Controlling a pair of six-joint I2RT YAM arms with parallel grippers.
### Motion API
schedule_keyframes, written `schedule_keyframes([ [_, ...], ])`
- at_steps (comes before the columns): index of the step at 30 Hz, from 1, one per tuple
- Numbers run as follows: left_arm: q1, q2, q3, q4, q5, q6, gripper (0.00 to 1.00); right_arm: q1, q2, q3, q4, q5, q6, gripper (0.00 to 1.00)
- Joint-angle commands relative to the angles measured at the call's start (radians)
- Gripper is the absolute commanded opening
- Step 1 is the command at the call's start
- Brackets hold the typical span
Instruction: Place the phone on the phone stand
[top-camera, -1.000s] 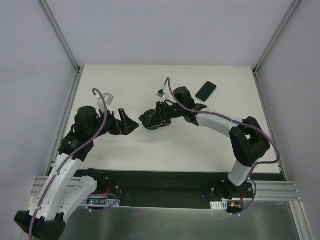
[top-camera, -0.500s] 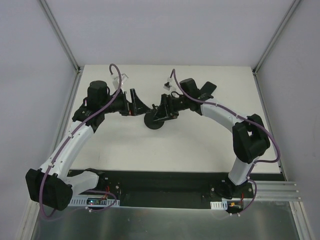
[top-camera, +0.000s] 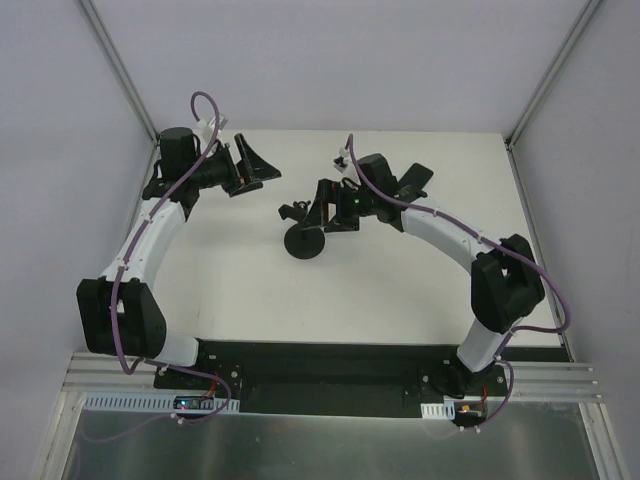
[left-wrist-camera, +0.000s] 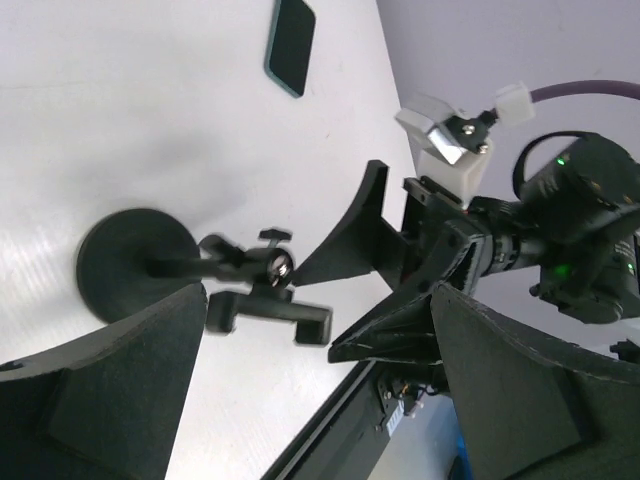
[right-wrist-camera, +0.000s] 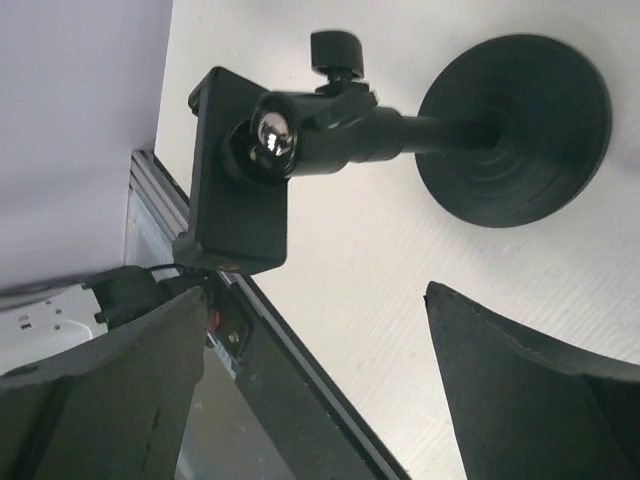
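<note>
While both claws stand released and empty, our right claw (top-camera: 320, 206) hangs just beside the clamp head of the phone stand (top-camera: 306, 243), and our left claw (top-camera: 255, 172) hovers well apart, toward the far left of the surface (top-camera: 240, 285). The phone (top-camera: 418, 178) lies flat behind the right arm, untouched. We judge that a careless swing of that arm could topple the stand or shove the phone away.

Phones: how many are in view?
1. The phone lies flat on the table, far side, right of centre, partly behind the right arm from above. No others visible.
</note>
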Motion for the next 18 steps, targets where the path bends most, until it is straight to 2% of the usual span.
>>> schedule_keyframes([
  [1,0.020,-0.064,-0.063,0.082,0.007,0.006,0.94,0.047,-0.134,-0.132,0.282,0.162,0.376,0.91],
  [3,0.041,-0.055,-0.074,0.077,0.043,0.000,0.93,0.065,-0.166,-0.273,0.484,0.196,0.512,0.91],
  [4,0.044,-0.052,-0.082,0.079,0.056,-0.011,0.93,0.076,-0.174,-0.286,0.543,0.211,0.581,0.92],
  [8,0.046,-0.070,-0.142,0.096,0.007,0.045,0.95,0.070,-0.128,-0.223,0.505,0.202,0.606,0.92],
  [12,0.049,-0.027,-0.151,0.132,0.082,-0.014,0.93,0.093,-0.109,-0.189,0.497,0.222,0.626,0.90],
  [16,0.046,-0.052,-0.200,0.145,-0.015,0.016,0.92,0.103,-0.117,-0.241,0.514,0.349,0.739,0.81],
  [18,0.046,-0.033,-0.186,0.140,0.022,-0.002,0.90,0.107,-0.110,-0.249,0.532,0.368,0.807,0.75],
])
